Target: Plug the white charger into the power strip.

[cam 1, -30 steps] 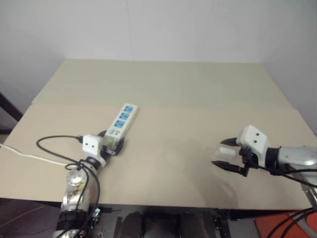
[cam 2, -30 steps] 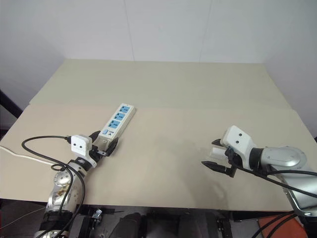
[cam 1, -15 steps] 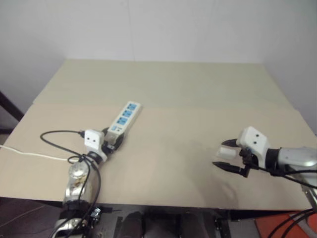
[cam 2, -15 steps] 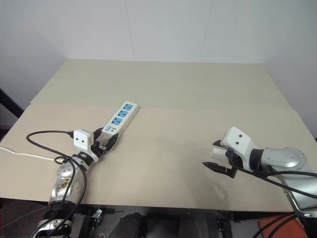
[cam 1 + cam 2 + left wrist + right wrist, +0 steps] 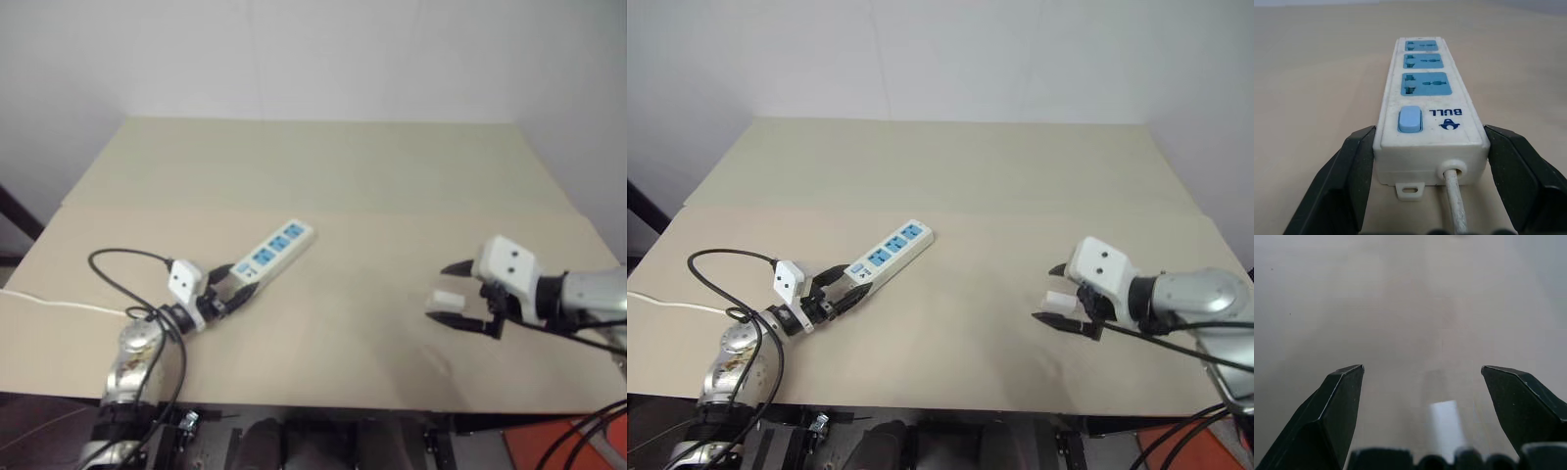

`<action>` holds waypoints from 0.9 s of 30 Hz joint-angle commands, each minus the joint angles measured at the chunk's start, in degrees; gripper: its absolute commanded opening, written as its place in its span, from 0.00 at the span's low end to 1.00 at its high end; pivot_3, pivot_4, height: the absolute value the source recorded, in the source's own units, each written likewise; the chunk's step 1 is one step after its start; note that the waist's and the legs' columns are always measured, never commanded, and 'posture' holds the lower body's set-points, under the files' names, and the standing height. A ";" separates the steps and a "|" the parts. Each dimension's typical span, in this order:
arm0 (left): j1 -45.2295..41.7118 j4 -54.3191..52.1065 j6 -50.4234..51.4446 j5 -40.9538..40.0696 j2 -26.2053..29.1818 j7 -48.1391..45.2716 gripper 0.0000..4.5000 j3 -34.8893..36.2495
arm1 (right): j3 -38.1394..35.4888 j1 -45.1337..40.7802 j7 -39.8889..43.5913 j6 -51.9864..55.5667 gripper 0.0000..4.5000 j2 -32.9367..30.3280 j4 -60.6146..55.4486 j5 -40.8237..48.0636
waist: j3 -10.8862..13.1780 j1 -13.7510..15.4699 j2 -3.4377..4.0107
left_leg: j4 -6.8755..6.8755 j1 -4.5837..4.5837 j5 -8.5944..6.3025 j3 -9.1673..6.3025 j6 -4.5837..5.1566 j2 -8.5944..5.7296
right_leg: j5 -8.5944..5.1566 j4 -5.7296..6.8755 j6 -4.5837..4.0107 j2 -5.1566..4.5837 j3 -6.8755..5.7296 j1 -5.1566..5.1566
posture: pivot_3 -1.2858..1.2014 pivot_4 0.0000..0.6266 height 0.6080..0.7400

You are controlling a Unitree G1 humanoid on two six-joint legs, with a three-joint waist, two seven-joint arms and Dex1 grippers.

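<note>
At lower left of the head view we see the left gripper (image 5: 844, 290) clamped on the switch end of the power strip (image 5: 887, 254), whose long axis runs from there toward the picture's centre; at lower right the right gripper (image 5: 1058, 292), the nearer one, stands spread wide around the white charger (image 5: 1061, 297), which lies between its fingers, seemingly ungripped. Beyond the cord (image 5: 1457, 208) and pale blue switch (image 5: 1410, 119) we read "BULL" on the strip, upside down.
</note>
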 commanded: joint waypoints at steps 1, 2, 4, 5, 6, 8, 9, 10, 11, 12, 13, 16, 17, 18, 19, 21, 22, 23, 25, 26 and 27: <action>-1.41 1.12 -1.94 1.58 2.62 -7.97 0.71 -3.81 | 8.06 -9.42 3.92 5.05 1.00 -3.23 0.38 -3.21 | 0.00 -0.17 0.01 | 0.00 0.00 0.00 0.00 0.00 0.01 | -0.01 0.00 -0.02 0.00 0.00 -0.03 | 0.52 0.24 1.00; -1.94 1.59 -2.27 1.56 3.22 -9.91 0.71 -4.50 | 10.22 -12.37 5.03 6.48 1.00 -3.24 0.90 -3.42 | 0.00 -0.23 0.01 | -0.02 -0.01 0.00 -0.01 0.00 0.01 | -0.02 -0.04 -0.03 0.01 -0.03 -0.03 | 0.52 0.24 1.00; -3.55 2.49 -1.25 0.29 4.22 -15.25 0.71 -5.95 | 15.73 -19.41 7.57 10.03 1.00 -2.36 1.71 -4.71 | 0.00 -0.04 0.02 | -0.03 -0.13 0.00 -0.04 0.00 0.02 | -0.02 -0.04 -0.05 -0.01 -0.04 -0.14 | 0.52 0.24 1.00; -4.38 3.07 -1.09 0.12 4.45 -17.04 0.71 -6.55 | 18.70 -22.35 8.84 11.52 1.00 -2.10 1.91 -6.01 | -0.01 -0.12 0.02 | -0.03 -0.24 0.00 -0.04 0.00 0.02 | -0.01 -0.04 -0.05 -0.02 -0.04 -0.23 | 0.52 0.24 1.00; -5.44 3.73 -0.49 -0.23 4.51 -18.85 0.71 -7.12 | 22.44 -25.24 10.25 12.52 1.00 -2.01 2.15 -8.40 | -0.02 -0.05 0.04 | -0.02 -0.30 0.00 -0.01 0.00 0.01 | 0.00 0.00 -0.06 -0.03 0.00 -0.35 | 0.52 0.24 1.00; -7.59 5.25 0.13 -0.56 4.34 -21.90 0.71 -8.02 | 29.36 -29.13 11.79 12.52 1.00 -1.52 3.31 -14.30 | -0.02 0.18 0.04 | -0.01 -0.49 0.01 -0.03 0.00 -0.03 | 0.01 0.05 -0.05 -0.08 -0.01 -0.56 | 0.52 0.24 1.00; -8.61 5.91 0.60 -0.77 4.29 -23.32 0.71 -8.44 | 31.92 -30.66 12.00 12.89 1.00 -0.65 4.42 -16.40 | -0.02 0.27 0.04 | 0.00 -0.60 0.01 -0.04 0.00 -0.04 | 0.01 0.08 -0.05 -0.08 -0.02 -0.66 | 0.52 0.24 1.00; -9.59 6.64 0.55 -0.54 4.26 -24.35 0.71 -8.89 | 33.95 -32.14 12.17 14.06 1.00 0.64 5.70 -17.63 | -0.02 0.27 0.04 | 0.00 -0.66 0.01 -0.03 0.00 -0.06 | 0.01 0.10 -0.04 -0.08 -0.03 -0.72 | 0.52 0.24 1.00; -10.46 7.46 0.37 -0.10 4.14 -24.93 0.71 -9.20 | 35.90 -33.28 12.33 14.61 1.00 1.55 6.68 -19.37 | -0.02 0.27 0.04 | 0.01 -0.68 0.01 -0.01 0.00 -0.08 | 0.01 0.10 -0.04 -0.06 -0.03 -0.76 | 0.52 0.24 1.00; -11.18 8.25 0.12 0.42 3.97 -25.23 0.71 -9.47 | 37.52 -34.04 12.64 14.88 1.00 2.21 7.50 -20.93 | -0.02 0.23 0.05 | 0.01 -0.69 0.01 0.00 0.00 -0.08 | 0.01 0.11 -0.04 -0.06 -0.03 -0.77 | 0.52 0.24 1.00; -11.71 8.86 -0.25 0.87 3.76 -25.35 0.71 -9.67 | 38.60 -34.58 13.09 15.31 1.00 2.69 8.18 -21.96 | -0.02 0.27 0.05 | 0.01 -0.69 0.01 0.01 0.00 -0.11 | 0.01 0.13 -0.04 -0.05 -0.03 -0.80 | 0.52 0.24 1.00; -12.77 10.71 -1.96 2.20 3.28 -25.41 0.71 -10.29 | 40.73 -35.20 13.01 16.48 1.00 4.78 10.97 -24.47 | -0.02 0.23 0.05 | 0.01 -0.70 0.01 -0.01 0.00 -0.12 | 0.01 0.14 -0.04 -0.03 -0.04 -0.82 | 0.52 0.24 1.00; -12.84 11.05 -2.32 2.41 3.12 -25.50 0.71 -10.33 | 41.47 -35.35 13.10 16.51 1.00 5.14 11.76 -25.47 | -0.02 0.25 0.05 | 0.01 -0.70 0.01 0.00 0.00 -0.11 | 0.01 0.15 -0.04 -0.04 -0.03 -0.82 | 0.52 0.24 1.00; -12.80 11.23 -2.53 2.55 2.99 -25.58 0.71 -10.34 | 42.02 -35.46 13.21 16.70 1.00 5.41 12.46 -26.23 | -0.02 0.25 0.05 | 0.01 -0.69 0.01 0.00 0.00 -0.12 | 0.02 0.18 -0.04 -0.04 -0.03 -0.82 | 0.52 0.24 1.00; -12.68 11.33 -2.70 2.66 2.89 -25.68 0.71 -10.35 | 42.50 -35.50 13.30 16.84 1.00 5.74 13.27 -27.02 | -0.02 0.26 0.05 | 0.03 -0.68 0.01 0.00 0.00 -0.12 | 0.02 0.20 -0.05 -0.03 -0.03 -0.81 | 0.52 0.24 1.00; -12.28 11.33 -3.08 2.81 2.73 -25.73 0.71 -10.32 | 42.98 -35.57 13.57 17.31 1.00 6.46 14.69 -27.87 | -0.02 0.26 0.05 | 0.03 -0.64 0.01 -0.01 0.00 -0.11 | 0.01 0.25 -0.05 -0.03 -0.04 -0.80 | 0.52 0.24 1.00; -12.03 11.20 -3.05 2.76 2.67 -25.74 0.71 -10.29 | 43.02 -35.53 13.80 17.64 1.00 6.76 15.11 -28.06 | -0.02 0.24 0.05 | 0.03 -0.63 0.01 -0.01 0.00 -0.12 | 0.02 0.26 -0.05 -0.03 -0.03 -0.79 | 0.52 0.24 1.00; -11.69 11.08 -3.16 2.77 2.71 -25.78 0.71 -10.27 | 43.61 -35.44 14.15 17.55 1.00 6.77 15.49 -28.80 | -0.02 0.23 0.05 | 0.03 -0.62 0.02 -0.01 0.00 -0.12 | 0.02 0.28 -0.05 -0.03 -0.03 -0.79 | 0.52 0.24 1.00; -11.29 10.87 -3.21 2.78 2.77 -25.82 0.71 -10.26 | 44.33 -35.25 14.63 17.70 1.00 6.85 16.12 -30.03 | -0.03 0.22 0.06 | 0.03 -0.61 0.02 -0.01 -0.01 -0.12 | 0.02 0.29 -0.05 -0.02 -0.03 -0.79 | 0.52 0.24 1.00; -11.17 10.80 -3.25 2.76 2.80 -25.83 0.71 -10.23 | 44.39 -35.08 14.68 17.67 1.00 7.05 16.57 -30.49 | -0.03 0.18 0.06 | 0.03 -0.61 0.02 -0.01 -0.01 -0.11 | 0.02 0.28 -0.05 -0.02 -0.03 -0.79 | 0.52 0.24 1.00; -11.08 10.72 -3.25 2.73 2.81 -25.80 0.71 -10.22 | 44.31 -34.93 14.73 17.67 1.00 7.22 16.86 -30.77 | -0.03 0.09 0.06 | 0.03 -0.61 0.02 -0.01 -0.01 -0.11 | 0.01 0.28 -0.05 -0.01 -0.03 -0.79 | 0.52 0.24 1.00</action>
